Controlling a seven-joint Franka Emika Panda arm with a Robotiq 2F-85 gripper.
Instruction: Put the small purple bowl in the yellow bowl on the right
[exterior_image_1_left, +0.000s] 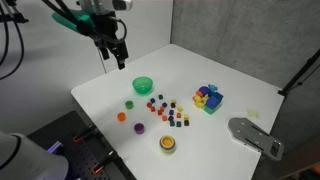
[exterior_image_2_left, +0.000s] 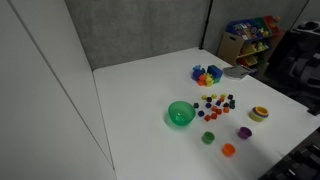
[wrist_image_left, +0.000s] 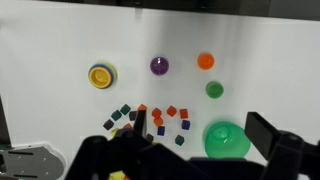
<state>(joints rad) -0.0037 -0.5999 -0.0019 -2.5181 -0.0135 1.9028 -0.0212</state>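
One small purple bowl (wrist_image_left: 159, 66), round, standing apart

The setting is a robotics laboratory cell. Beneath the fingers of the gripper (exterior_image_1_left: 114, 60) lies a plain white table (exterior_image_1_left: 210, 70), with a grey partition panel (exterior_image_1_left: 250, 30) standing well to one side of the fingers, loose cables (exterior_image_1_left: 12, 45) hanging on their opposite side, and a black perforated mounting plate (exterior_image_1_left: 70, 150) low down, well apart from them. An exterior view also shows a shelf of coloured storage bins (exterior_image_2_left: 250, 35) past the table's far corner.
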